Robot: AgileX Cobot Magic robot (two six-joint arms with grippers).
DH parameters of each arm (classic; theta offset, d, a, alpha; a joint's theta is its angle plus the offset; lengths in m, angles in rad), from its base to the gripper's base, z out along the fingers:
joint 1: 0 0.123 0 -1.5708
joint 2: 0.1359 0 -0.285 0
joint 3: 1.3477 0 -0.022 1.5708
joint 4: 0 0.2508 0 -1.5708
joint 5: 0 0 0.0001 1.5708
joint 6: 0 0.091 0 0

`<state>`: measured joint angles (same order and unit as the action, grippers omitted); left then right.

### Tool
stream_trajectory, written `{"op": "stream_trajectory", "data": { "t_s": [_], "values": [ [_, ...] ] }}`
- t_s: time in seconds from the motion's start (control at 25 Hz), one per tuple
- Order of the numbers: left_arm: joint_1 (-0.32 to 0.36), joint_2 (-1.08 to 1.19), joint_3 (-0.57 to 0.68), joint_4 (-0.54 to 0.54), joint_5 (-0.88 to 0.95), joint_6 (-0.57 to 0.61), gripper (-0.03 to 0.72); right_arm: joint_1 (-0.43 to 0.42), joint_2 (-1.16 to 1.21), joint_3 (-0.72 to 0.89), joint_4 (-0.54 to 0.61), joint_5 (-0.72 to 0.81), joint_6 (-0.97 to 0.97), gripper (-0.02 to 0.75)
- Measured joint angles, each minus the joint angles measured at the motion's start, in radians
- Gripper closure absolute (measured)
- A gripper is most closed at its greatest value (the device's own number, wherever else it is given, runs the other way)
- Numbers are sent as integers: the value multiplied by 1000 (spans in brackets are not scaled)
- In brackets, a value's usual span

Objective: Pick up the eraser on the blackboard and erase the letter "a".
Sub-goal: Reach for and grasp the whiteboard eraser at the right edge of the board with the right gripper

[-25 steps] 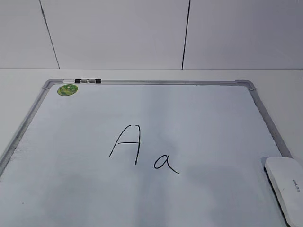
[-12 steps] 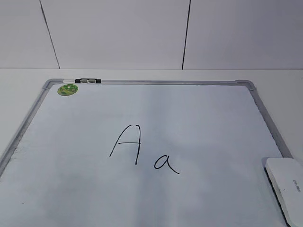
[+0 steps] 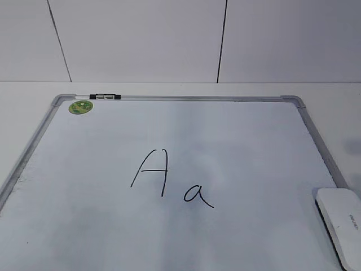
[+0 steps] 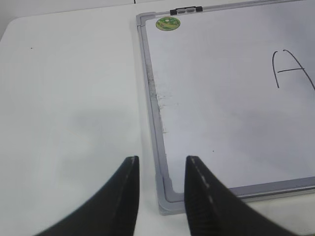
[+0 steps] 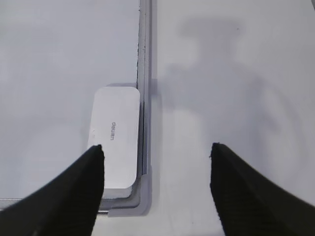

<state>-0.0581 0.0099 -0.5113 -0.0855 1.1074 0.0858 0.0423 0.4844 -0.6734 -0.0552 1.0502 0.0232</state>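
Two grippers hang over the near edge: the right gripper (image 5: pixel 155 150) spread wide with nothing held, above the eraser (image 5: pixel 114 137) lying in the near right corner of the blackboard (image 3: pixel 316 135) against its frame, probably lining up a grasp; the left gripper (image 4: pixel 160 167) slightly parted, empty, over the near left corner. Farther in, left of the eraser across bare board, sits the letter "a" (image 3: pixel 197 195), just right of the capital "A" (image 3: pixel 151 171).

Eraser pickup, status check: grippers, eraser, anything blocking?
Left gripper open, idle over the blackboard corner. Right gripper open wide above the eraser, not touching. Letter "a" intact. Nothing in the way.
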Motion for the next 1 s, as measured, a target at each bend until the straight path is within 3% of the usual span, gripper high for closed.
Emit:
{"op": "stream_trajectory", "data": {
  "t_s": [0.24,0.4,0.6,1.0],
  "values": [
    [0,0,0,-4,0,0,453,43,178,-134,2,-8,0,198],
    [0,0,0,-7,0,0,453,70,323,-206,36,74,23,198],
    [0,0,0,-7,-1,0,453,88,460,-224,101,175,78,198],
    [0,0,0,-8,-1,0,453,96,633,-225,119,184,84,198]
  ]
}}
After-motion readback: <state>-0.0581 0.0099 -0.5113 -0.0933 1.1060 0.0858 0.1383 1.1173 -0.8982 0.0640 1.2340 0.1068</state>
